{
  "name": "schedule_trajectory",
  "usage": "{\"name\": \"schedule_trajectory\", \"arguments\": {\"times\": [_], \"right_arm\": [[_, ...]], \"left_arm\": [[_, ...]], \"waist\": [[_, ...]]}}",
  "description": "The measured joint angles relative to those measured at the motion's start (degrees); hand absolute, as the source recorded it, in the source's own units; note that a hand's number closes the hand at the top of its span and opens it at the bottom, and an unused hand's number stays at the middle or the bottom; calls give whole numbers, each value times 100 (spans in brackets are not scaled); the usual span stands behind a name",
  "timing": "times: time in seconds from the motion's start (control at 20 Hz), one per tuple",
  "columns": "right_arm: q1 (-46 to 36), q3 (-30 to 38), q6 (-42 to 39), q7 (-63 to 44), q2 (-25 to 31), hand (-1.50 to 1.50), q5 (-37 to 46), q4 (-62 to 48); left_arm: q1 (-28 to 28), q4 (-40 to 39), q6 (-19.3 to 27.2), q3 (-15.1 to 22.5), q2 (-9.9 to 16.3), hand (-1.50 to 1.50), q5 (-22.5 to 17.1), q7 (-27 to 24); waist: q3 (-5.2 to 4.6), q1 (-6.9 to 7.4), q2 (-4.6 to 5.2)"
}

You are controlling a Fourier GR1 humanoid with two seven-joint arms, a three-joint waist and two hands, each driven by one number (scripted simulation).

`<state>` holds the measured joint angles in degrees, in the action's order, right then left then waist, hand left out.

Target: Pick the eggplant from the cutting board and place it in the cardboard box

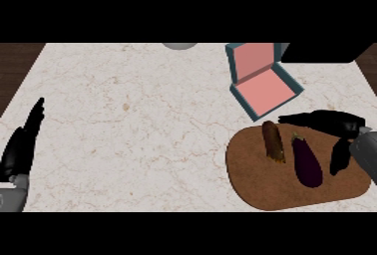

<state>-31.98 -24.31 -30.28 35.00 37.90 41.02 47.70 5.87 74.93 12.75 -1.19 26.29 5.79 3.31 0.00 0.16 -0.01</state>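
Note:
A dark purple eggplant (307,162) lies lengthwise on the brown cutting board (254,184) at the lower right of the head view. My right hand (331,123) hovers at the board's upper right, open, with fingers stretched left above the eggplant's stem end and the thumb hanging down to the eggplant's right, not touching it. The box (264,89), teal outside and pink inside with its lid standing open, sits just beyond the board. My left hand (22,142) rests open at the left edge, fingers up.
A brown elongated vegetable (273,141) lies on the board left of the eggplant. A grey round object (180,45) peeks in at the counter's far edge. A black block (324,52) sits at the far right corner. Dark wood borders the marble counter (132,124).

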Motion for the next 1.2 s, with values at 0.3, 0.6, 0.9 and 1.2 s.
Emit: {"name": "schedule_trajectory", "arguments": {"times": [0.3, 0.6, 0.9, 1.2], "right_arm": [[306, 75, -266, -278, -15, -150, -224, 794], [527, 9, -495, -707, 38, -150, -85, 1328], [631, 5, -504, -890, -145, -150, 221, 1230], [746, 265, 226, -752, -417, 150, 544, 1188]], "left_arm": [[-42, -9, -132, -152, 0, 0, 24, -43], [-130, 92, -264, -295, -18, 0, 55, -61], [-60, 136, -240, -284, -206, 0, 232, 25], [103, 1, -332, -424, -213, 0, 315, 19]], "waist": [[-2, -25, -10], [-5, -11, -11], [-19, 9, -27], [-55, -7, -62]]}}
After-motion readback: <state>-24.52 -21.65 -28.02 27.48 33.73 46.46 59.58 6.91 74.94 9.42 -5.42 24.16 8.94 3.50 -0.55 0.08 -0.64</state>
